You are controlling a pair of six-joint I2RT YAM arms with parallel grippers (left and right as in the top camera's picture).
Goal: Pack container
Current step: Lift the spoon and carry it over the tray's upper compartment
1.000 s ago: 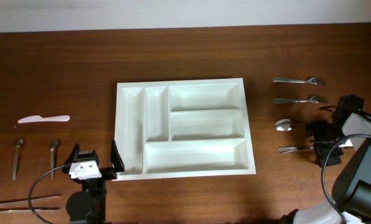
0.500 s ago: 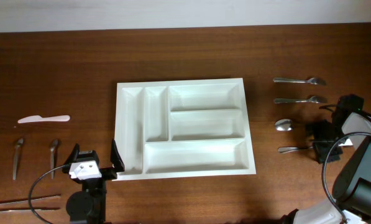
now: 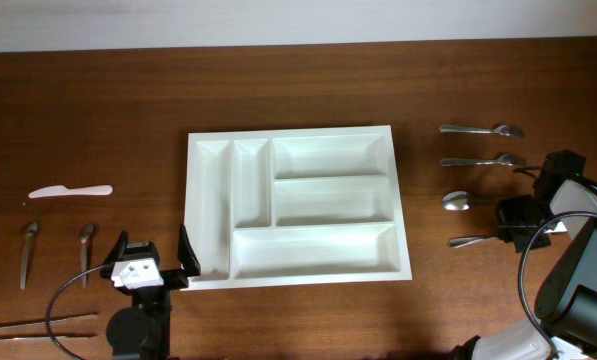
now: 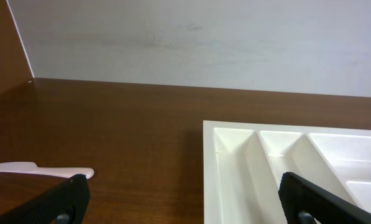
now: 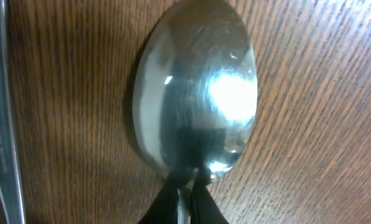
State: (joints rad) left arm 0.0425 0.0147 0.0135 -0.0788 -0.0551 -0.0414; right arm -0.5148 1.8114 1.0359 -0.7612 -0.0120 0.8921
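While right gripper pinched the spoon neck, 3 o'clock of container, a level lift looked safest (left gripper gaped).

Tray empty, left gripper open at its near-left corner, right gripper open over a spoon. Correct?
Not quite: the right gripper is shut, pinching the spoon at its neck, as the right wrist view shows. The rest holds: the tray is empty and the left gripper is open at its near-left corner.
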